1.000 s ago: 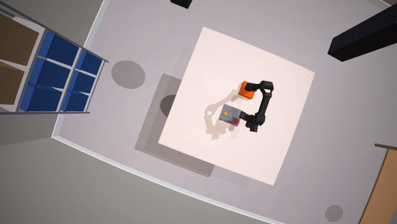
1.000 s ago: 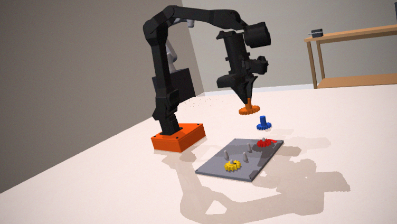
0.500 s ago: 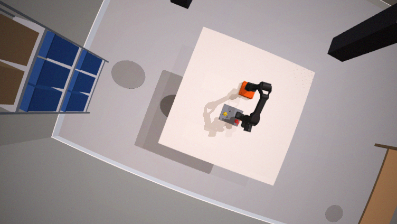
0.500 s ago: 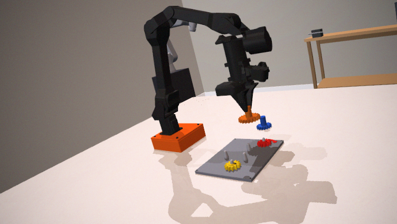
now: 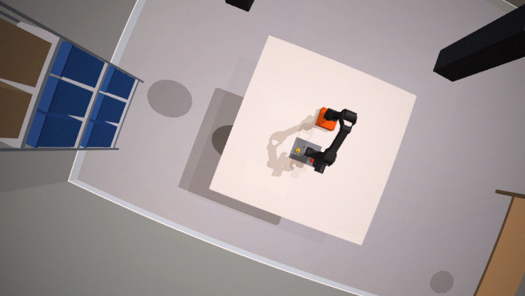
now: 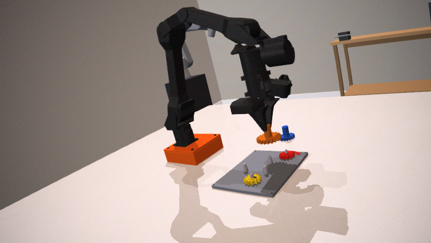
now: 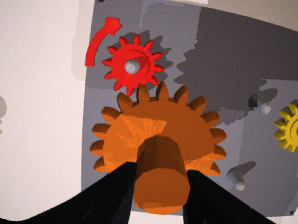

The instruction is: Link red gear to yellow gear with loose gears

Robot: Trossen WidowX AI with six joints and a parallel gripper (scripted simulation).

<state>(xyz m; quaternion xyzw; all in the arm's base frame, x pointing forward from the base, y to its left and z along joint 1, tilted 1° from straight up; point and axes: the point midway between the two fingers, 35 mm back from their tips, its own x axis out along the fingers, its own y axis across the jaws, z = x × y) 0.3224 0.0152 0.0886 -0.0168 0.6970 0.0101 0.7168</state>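
My gripper (image 6: 267,128) (image 7: 160,176) is shut on the upright hub of the orange gear (image 6: 265,139) (image 7: 165,112), holding it level above the board's red-gear end. The red gear (image 6: 286,155) (image 7: 121,62) (image 5: 312,160) and yellow gear (image 6: 252,180) (image 7: 289,131) (image 5: 297,150) sit on pegs of the grey board (image 6: 232,177) (image 7: 167,30). Three empty pegs stand between them: one peg (image 6: 270,160), another peg (image 6: 265,171) (image 7: 260,106) and a third peg (image 6: 245,168) (image 7: 237,181). The orange gear hides one in the wrist view. The blue gear (image 6: 285,130) stands on the table behind the board.
The red arrow (image 7: 100,40) (image 6: 297,153) lies beside the red gear. The orange arm base (image 6: 180,157) (image 5: 325,123) stands on the pale table (image 5: 264,110) near the board. The arm's shadow falls over the board.
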